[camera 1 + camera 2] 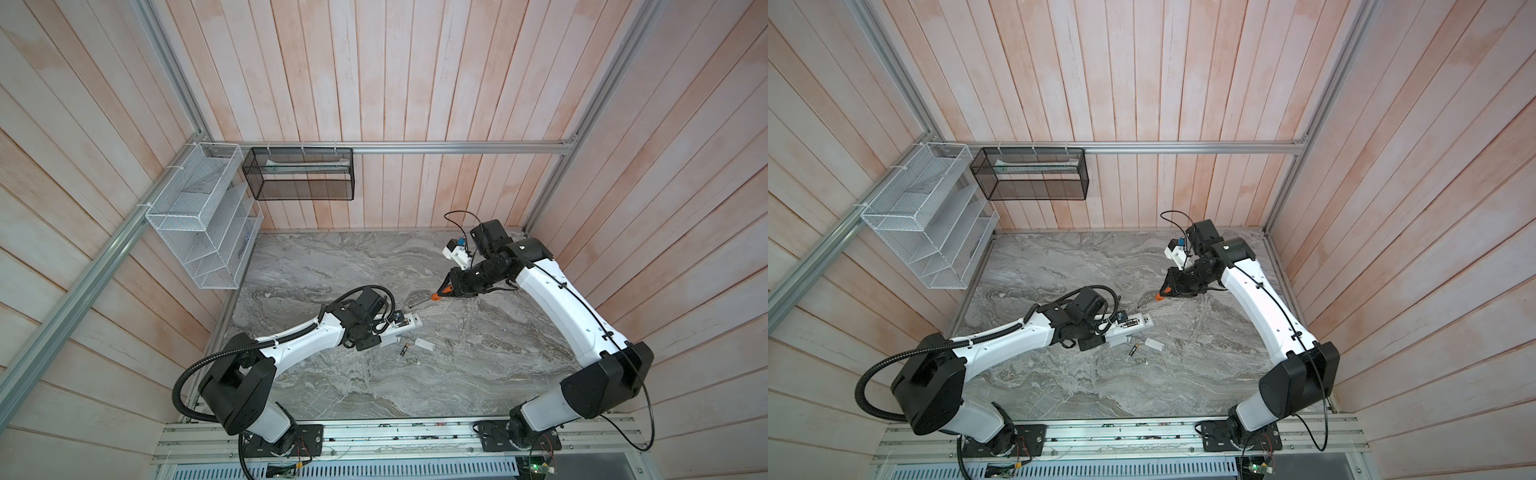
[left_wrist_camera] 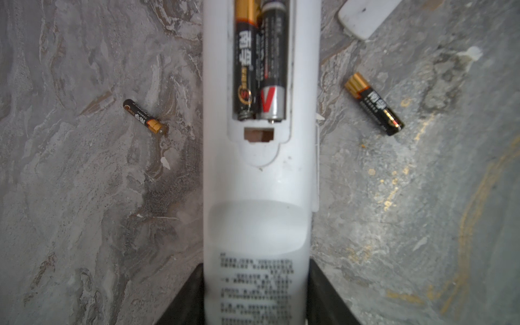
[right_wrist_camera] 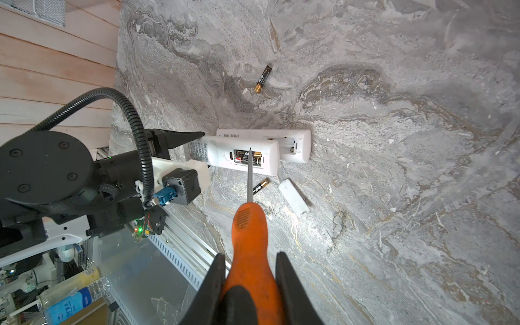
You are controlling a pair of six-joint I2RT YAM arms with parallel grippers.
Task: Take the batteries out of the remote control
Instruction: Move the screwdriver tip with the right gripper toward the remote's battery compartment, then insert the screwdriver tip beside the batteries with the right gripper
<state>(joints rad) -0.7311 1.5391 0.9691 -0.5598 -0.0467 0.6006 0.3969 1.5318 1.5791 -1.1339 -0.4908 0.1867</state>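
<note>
Left fingers (image 2: 188, 304) clamp the remote (image 2: 260, 183), open bay up, presenting two seated batteries (image 2: 260, 64) to the screwdriver (image 3: 250, 239) gripped in the right fingers (image 3: 211, 292), likely for prying. Two loose batteries (image 2: 145, 116) lie on the bench (image 2: 84, 197).

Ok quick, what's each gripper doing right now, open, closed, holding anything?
Left gripper: jaws closed on the white remote.
Right gripper: jaws shut on the orange-handled screwdriver.
</note>
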